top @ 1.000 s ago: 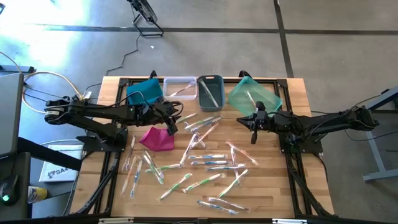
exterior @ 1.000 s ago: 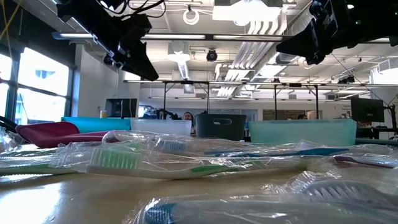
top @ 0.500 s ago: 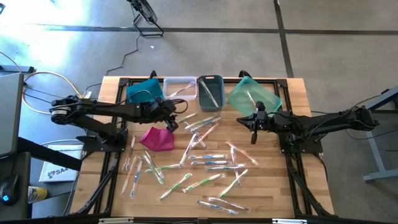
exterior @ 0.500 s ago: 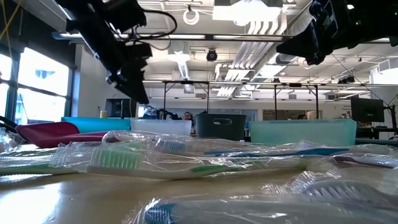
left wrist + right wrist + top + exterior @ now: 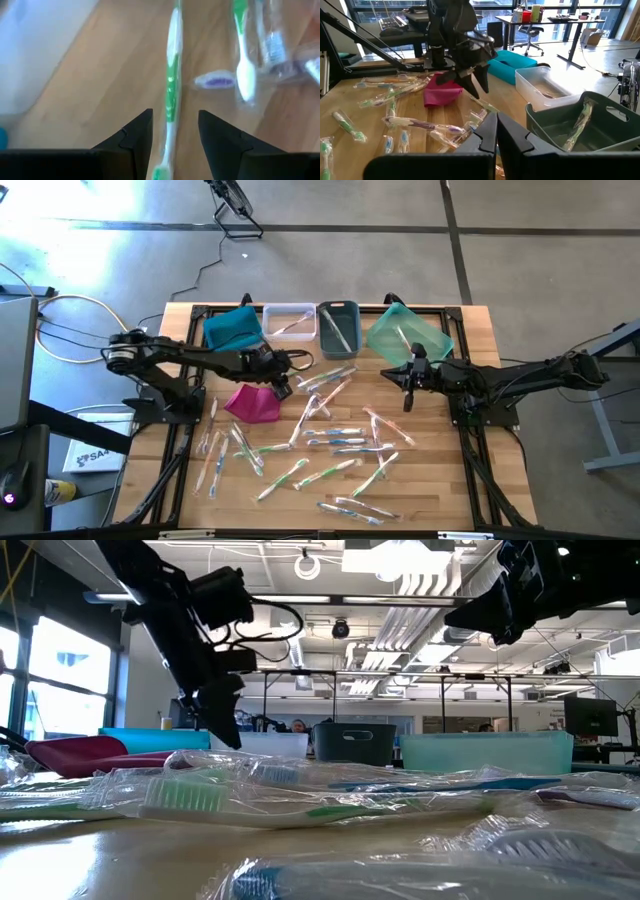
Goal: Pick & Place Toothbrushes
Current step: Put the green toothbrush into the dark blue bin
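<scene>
Wooden table [image 5: 440,480] carries most toothbrushes [image 5: 330,442] loose, only a few lying in the far bins [image 5: 338,328], so much is left, while the left claw [image 5: 174,131] straddles a green brush [image 5: 171,85], open, and the right claw [image 5: 408,392] hangs shut, empty.

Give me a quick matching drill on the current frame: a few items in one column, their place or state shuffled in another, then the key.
Column one:
1. left gripper
2. right gripper
3. magenta pouch
4. grey bin

Column two:
A. shut, empty, hanging below the teal bin
B. at the table's far edge, a toothbrush inside
C. open over a green toothbrush
D. lying on the wood beside the left gripper

Pairs: 1-C, 2-A, 3-D, 4-B
</scene>
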`<state>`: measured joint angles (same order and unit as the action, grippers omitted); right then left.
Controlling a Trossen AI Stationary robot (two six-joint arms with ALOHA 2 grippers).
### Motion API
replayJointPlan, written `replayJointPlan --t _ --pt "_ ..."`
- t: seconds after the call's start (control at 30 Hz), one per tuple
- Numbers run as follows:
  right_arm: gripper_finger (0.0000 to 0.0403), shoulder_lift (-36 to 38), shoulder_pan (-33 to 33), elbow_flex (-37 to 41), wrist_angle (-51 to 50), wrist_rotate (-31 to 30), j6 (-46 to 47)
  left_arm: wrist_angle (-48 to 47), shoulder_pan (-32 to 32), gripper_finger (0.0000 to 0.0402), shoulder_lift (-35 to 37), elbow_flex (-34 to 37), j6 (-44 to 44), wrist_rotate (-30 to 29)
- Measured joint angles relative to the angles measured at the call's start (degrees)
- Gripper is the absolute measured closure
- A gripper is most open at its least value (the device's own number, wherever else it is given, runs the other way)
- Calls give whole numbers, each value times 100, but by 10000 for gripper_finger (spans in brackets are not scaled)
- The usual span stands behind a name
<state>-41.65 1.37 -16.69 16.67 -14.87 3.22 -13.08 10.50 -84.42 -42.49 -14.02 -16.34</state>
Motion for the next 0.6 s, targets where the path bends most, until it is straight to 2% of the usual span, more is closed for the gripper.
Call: replayJointPlan --t 0.6 --pt "398 0 0 0 -12 0 0 30 0 250 -678 -1 -136 18"
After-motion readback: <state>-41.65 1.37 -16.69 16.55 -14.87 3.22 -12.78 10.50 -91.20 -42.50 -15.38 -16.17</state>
